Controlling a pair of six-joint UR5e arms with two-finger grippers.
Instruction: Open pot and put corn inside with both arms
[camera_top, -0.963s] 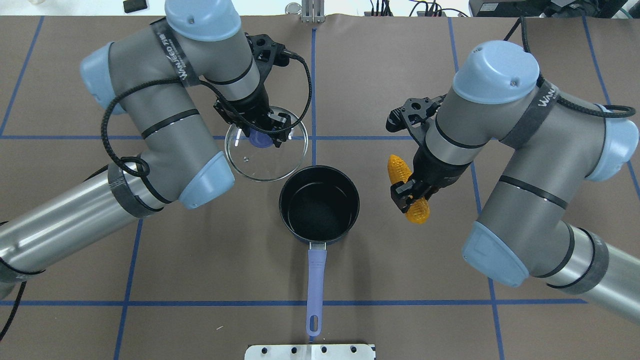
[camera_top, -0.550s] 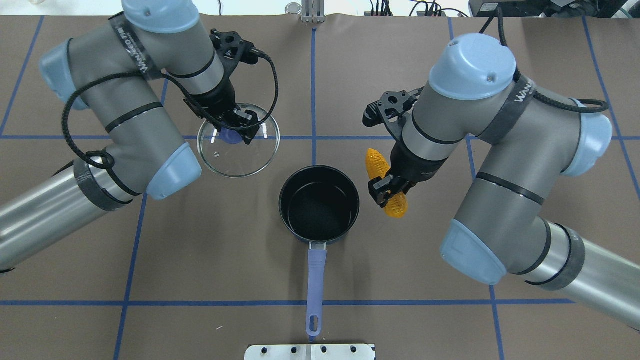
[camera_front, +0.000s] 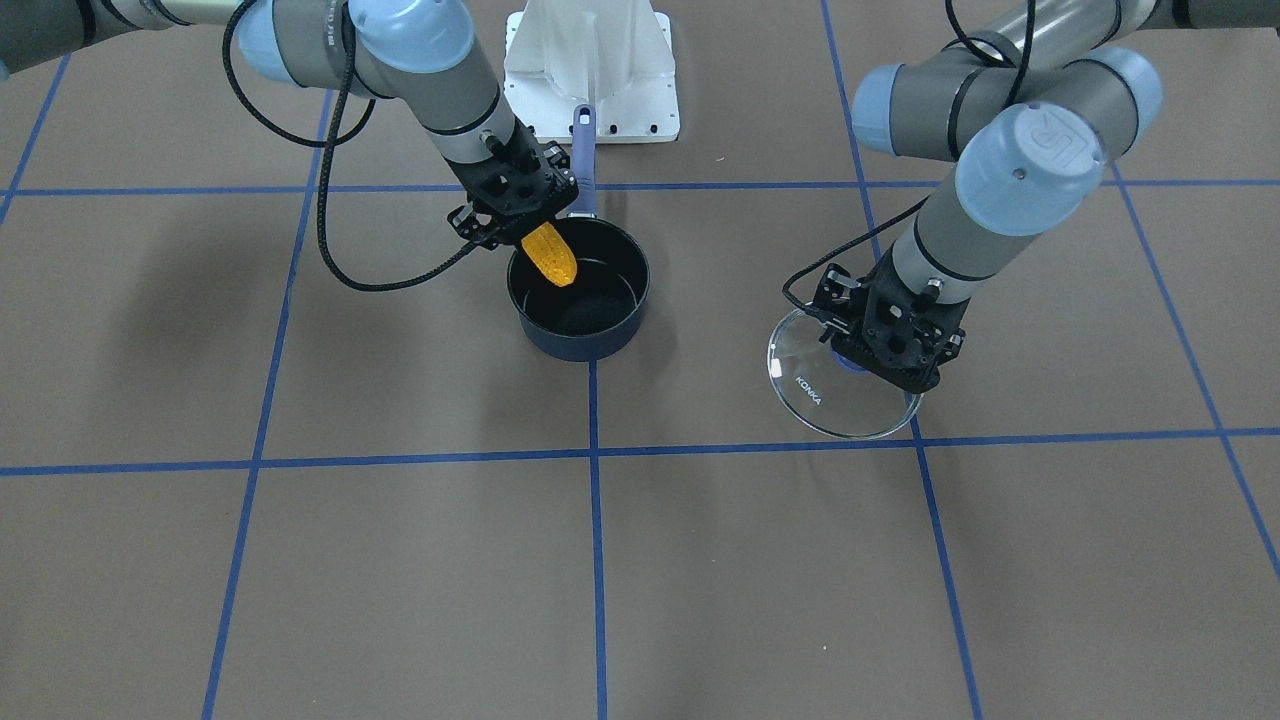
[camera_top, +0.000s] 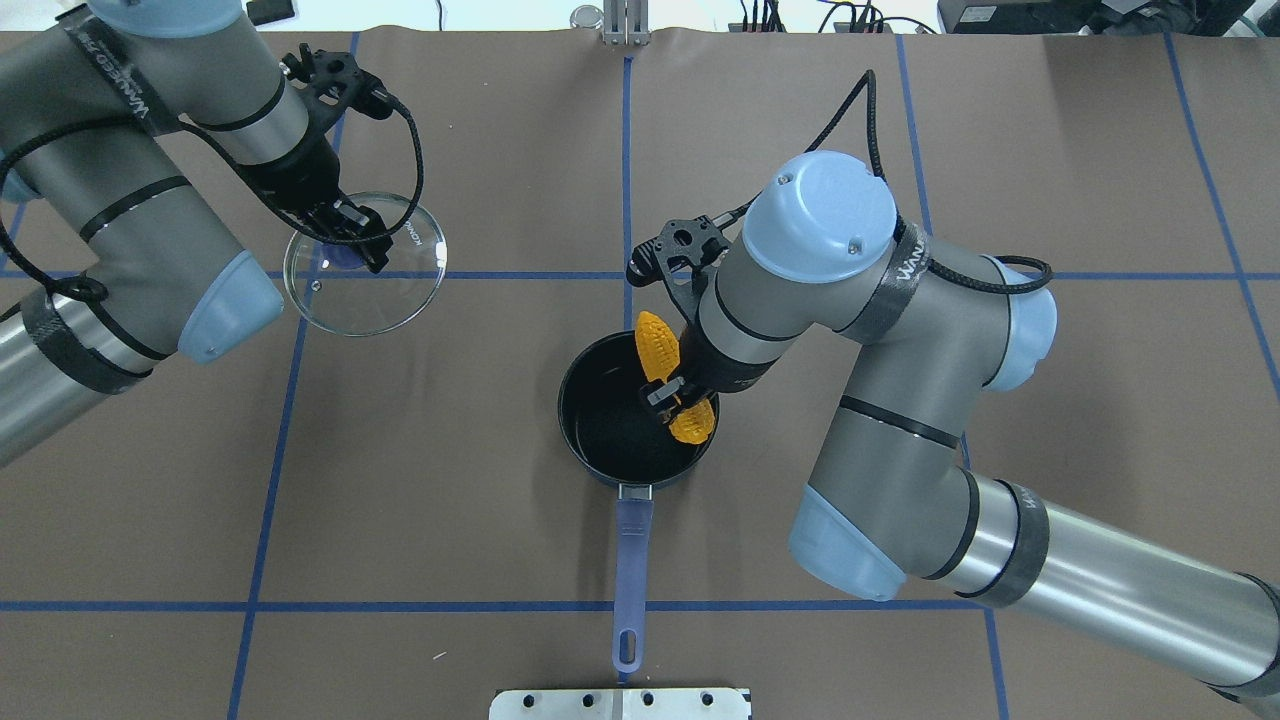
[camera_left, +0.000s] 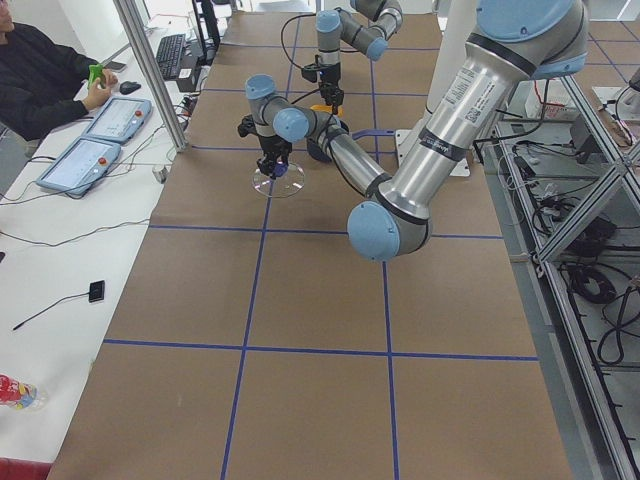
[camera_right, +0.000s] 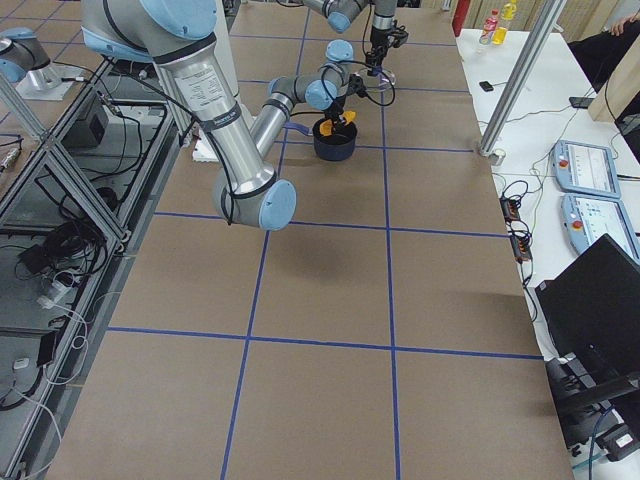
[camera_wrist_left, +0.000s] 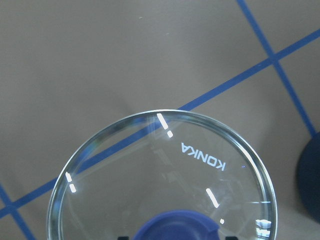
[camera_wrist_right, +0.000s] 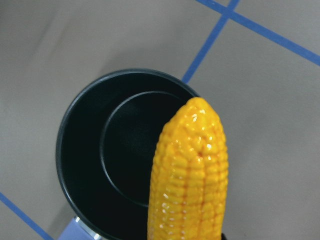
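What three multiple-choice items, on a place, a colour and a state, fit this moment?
1. Where is the corn? A. flat on the table B. held over the pot C. inside a bowl
2. What colour is the pot's handle? A. red B. white C. purple-blue
3. What state is the glass lid in? A. off the pot, knob in the left arm's jaws B. closing the pot C. cracked in pieces
B: the right arm's jaws hold it above the pot's rim. C: the overhead view shows purple-blue. A: the pot stands open, the lid aside.
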